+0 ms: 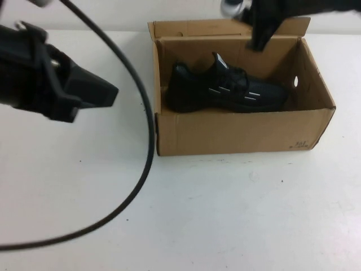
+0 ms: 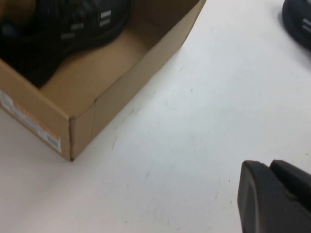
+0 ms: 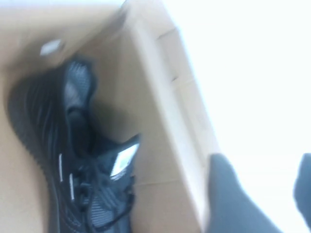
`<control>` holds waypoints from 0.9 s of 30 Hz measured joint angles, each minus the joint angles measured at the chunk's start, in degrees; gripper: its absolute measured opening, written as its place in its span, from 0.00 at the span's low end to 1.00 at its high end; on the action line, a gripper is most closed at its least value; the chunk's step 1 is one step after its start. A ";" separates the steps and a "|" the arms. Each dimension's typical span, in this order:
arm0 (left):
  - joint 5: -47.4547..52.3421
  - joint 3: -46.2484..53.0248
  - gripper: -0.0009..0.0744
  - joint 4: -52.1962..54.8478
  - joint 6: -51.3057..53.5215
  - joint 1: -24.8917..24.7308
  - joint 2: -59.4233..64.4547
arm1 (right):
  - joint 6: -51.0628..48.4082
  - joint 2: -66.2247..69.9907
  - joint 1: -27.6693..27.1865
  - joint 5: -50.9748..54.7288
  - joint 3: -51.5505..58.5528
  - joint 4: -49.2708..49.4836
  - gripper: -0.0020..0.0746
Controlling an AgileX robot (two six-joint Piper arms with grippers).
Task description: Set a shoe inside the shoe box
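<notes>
the shoe (image 1: 225, 87) lies inside the shoe box (image 1: 237, 132), in the upper centre-right of the high view, resting on its side on the box floor along the box's length. nothing grips it. on that showing i judge the placing done; what is left, as far as i can tell, is to draw my arms clear, and perhaps to deal with the flaps, though the task does not ask for it.

my right hand (image 1: 260, 40) sits at the top of the high view, above the far wall of the box, apart from the shoe. in the right wrist view its two fingers (image 3: 233, 204) stand spread with a gap between them and nothing held, so i record it as open and empty.

my left hand (image 1: 84, 90) is at the upper left of the high view, over the table (image 1: 225, 214), well apart from the box. whether it is open or closed i cannot tell. a black cable (image 1: 148, 141) loops across the table between it and the box.

writing: a small dark print mark (image 1: 300, 145) on the near wall of the box, lower right corner, not legible. the left wrist view shows a white-and-orange label (image 2: 31, 122) on an end wall, text unreadable. no brand can be read on the shoe; only short white dashes on its side. a second dark shoe-like object (image 2: 299, 22) shows at the upper right of the left wrist view, on the table.
</notes>
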 joint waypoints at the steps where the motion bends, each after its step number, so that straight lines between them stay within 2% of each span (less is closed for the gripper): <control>1: 0.24 -0.26 0.02 0.00 0.13 0.00 -1.40 | 1.13 -2.26 0.00 1.27 0.00 0.21 0.36; 4: 0.45 -0.99 0.02 0.00 0.13 0.00 -6.41 | 6.45 -8.95 0.00 5.09 0.00 0.33 0.13; 6: 0.97 -1.34 0.02 0.00 -0.19 0.00 -9.58 | 14.43 -13.34 0.00 7.87 0.00 0.33 0.06; 11: 0.90 -1.34 0.01 2.74 -5.73 0.00 -17.55 | 38.46 -25.37 0.00 16.46 0.02 -1.88 0.01; 15: -1.84 -1.34 0.01 8.93 -12.10 0.00 -23.59 | 45.38 -35.49 0.00 17.26 6.20 -1.65 0.01; 19: -8.14 1.87 0.01 16.28 -19.70 0.00 -30.17 | 52.49 -49.67 0.00 10.29 21.11 -1.56 0.01; 23: -14.56 11.18 0.01 18.73 -23.80 0.00 -35.54 | 57.69 -65.11 0.00 -3.35 41.71 -1.67 0.01; 27: -20.51 21.54 0.01 18.25 -24.72 0.00 -38.87 | 60.15 -78.24 0.00 -11.17 58.94 -1.88 0.01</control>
